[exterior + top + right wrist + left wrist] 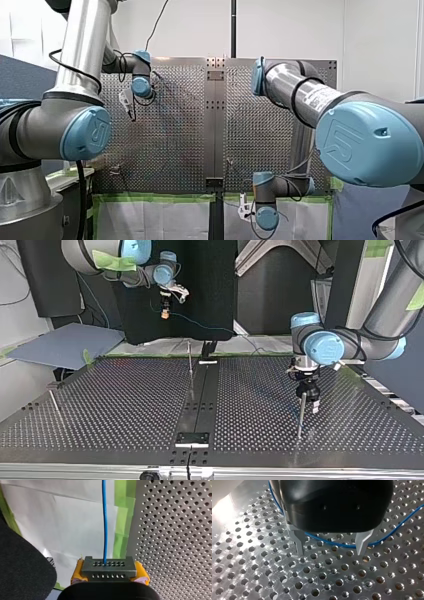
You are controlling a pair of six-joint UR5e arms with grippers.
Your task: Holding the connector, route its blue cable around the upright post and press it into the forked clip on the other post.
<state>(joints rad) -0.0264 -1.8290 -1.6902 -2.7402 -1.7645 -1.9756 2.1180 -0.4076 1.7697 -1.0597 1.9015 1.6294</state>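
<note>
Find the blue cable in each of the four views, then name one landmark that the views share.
Front view: too thin to make out.
Top view: the blue cable trails from my right gripper, at upper left, toward the middle.
Left wrist view: it curves over the table, behind the open fingers of my left gripper.
Right wrist view: it runs straight ahead out of the gripped connector.
Shared landmark: the perforated table.

Left wrist view: blue cable [332,543] partly hidden behind body of left pincer [330,552], both ends cut off. Right wrist view: connector [109,566] covers most of the pads on right pincer [109,575]. Top view: post [301,415] tip too small to read any fork.
</note>
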